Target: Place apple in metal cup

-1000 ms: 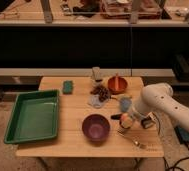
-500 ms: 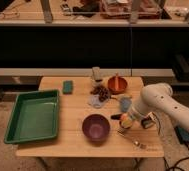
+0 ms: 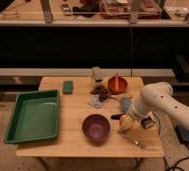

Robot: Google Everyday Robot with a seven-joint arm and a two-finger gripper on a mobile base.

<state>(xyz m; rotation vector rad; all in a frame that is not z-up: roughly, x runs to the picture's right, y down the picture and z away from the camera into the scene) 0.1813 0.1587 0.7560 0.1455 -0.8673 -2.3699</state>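
Note:
The apple (image 3: 125,122) shows as a small yellow-orange round at the tip of my gripper (image 3: 124,120), low over the table just right of the purple bowl (image 3: 96,126). My white arm (image 3: 155,97) reaches in from the right and covers part of the apple. A small shiny pale object with a dark middle (image 3: 148,122) sits on the table under the arm, right of the gripper. It looks like the metal cup, but I cannot be sure. A short dark bar (image 3: 116,116) pokes out to the left of the gripper.
A green tray (image 3: 33,115) lies at the left, and a green sponge (image 3: 67,87) sits at the back. An orange-red bowl (image 3: 117,84), a pale blue-grey cup (image 3: 124,104), a brown clump (image 3: 103,91) and a cloth (image 3: 95,101) crowd the middle back. A utensil (image 3: 138,144) lies near the front edge.

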